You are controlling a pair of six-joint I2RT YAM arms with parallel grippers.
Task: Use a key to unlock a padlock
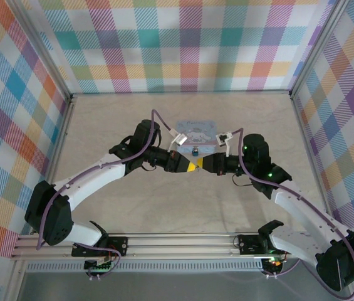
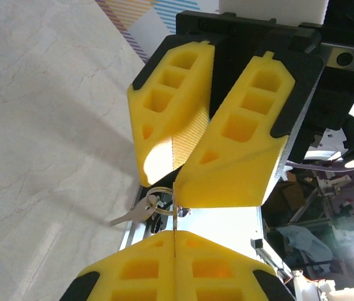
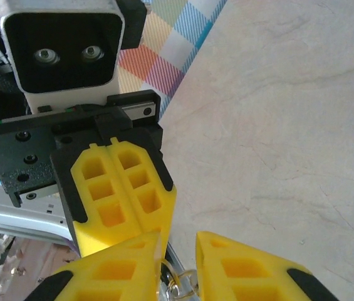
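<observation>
My left gripper (image 2: 175,233) is shut on the key (image 2: 175,216), a thin silvery sliver seen edge-on that rises from the seam of its yellow fingers. A wire key ring (image 2: 158,192) hangs at the key's top, and a second key (image 2: 133,214) dangles from it. My right gripper (image 3: 180,241) faces the left one tip to tip. Its jaws stand a small way apart, with the key ring (image 3: 186,280) in the gap, not yet gripped. From above, both grippers (image 1: 195,165) meet over the table's middle. The tiny dark-blue padlock (image 1: 195,151) lies just beyond them.
A pale blue tin (image 1: 195,127) with a white cartoon figure lies flat right behind the padlock. Checked walls (image 1: 183,44) close in the marbled table (image 1: 114,119) on three sides. An aluminium rail (image 1: 177,241) runs along the near edge.
</observation>
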